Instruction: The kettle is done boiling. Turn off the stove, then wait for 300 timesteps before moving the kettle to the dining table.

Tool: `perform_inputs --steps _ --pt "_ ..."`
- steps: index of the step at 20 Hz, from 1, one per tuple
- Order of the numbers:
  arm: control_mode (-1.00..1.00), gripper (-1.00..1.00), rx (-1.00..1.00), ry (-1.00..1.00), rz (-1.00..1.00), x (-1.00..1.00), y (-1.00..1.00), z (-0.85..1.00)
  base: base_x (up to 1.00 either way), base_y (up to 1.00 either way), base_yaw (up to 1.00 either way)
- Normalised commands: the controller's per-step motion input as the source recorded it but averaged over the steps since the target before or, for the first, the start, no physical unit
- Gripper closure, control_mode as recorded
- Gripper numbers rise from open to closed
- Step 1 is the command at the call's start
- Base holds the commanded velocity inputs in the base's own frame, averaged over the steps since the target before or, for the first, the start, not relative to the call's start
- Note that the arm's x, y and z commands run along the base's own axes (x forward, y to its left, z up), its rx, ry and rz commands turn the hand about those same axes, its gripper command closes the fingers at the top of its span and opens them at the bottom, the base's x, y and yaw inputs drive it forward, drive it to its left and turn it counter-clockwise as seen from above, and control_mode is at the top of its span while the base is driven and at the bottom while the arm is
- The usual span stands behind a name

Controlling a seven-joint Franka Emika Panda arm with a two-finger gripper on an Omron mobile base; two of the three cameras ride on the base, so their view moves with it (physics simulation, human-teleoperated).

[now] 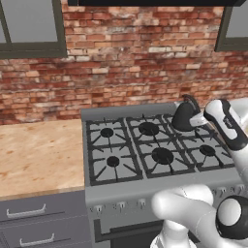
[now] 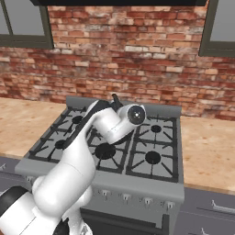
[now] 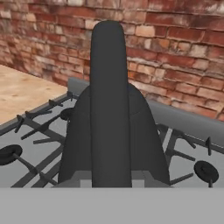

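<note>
The dark rounded kettle (image 1: 182,118) is held up in my gripper above the grey stove (image 1: 131,188). My gripper (image 1: 193,114) reaches it from the right, at the arched handle (image 1: 190,100). In the hand view the handle (image 3: 110,100) runs straight up the middle from between the jaws, with the kettle body (image 3: 146,140) just behind it, so the gripper is shut on the handle. In the right base view my arm hides most of the kettle (image 2: 115,99), of which just the top pokes out. The dining table is out of view.
Light wood counters flank the stove (image 2: 137,182) on the left (image 1: 38,155) and on the right (image 2: 209,151). A brick wall (image 1: 126,63) rises close behind. Grey drawers (image 1: 34,215) sit under the left counter. A row of small knobs (image 1: 121,207) lines the stove front.
</note>
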Motion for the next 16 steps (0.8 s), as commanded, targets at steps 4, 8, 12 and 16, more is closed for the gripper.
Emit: perform_inputs --steps 4,8,12,16 --pt "1.0 1.0 0.0 0.0 0.0 0.0 0.0 0.0 -0.03 0.0 0.0" --pt "1.0 1.0 0.0 0.0 0.0 0.0 0.0 0.0 -0.36 -0.09 -0.07" --pt "1.0 1.0 0.0 0.0 0.0 0.0 0.0 0.0 -0.4 -0.17 -0.15" --pt "1.0 1.0 0.0 0.0 0.0 0.0 0.0 0.0 -0.34 -0.1 -0.28"
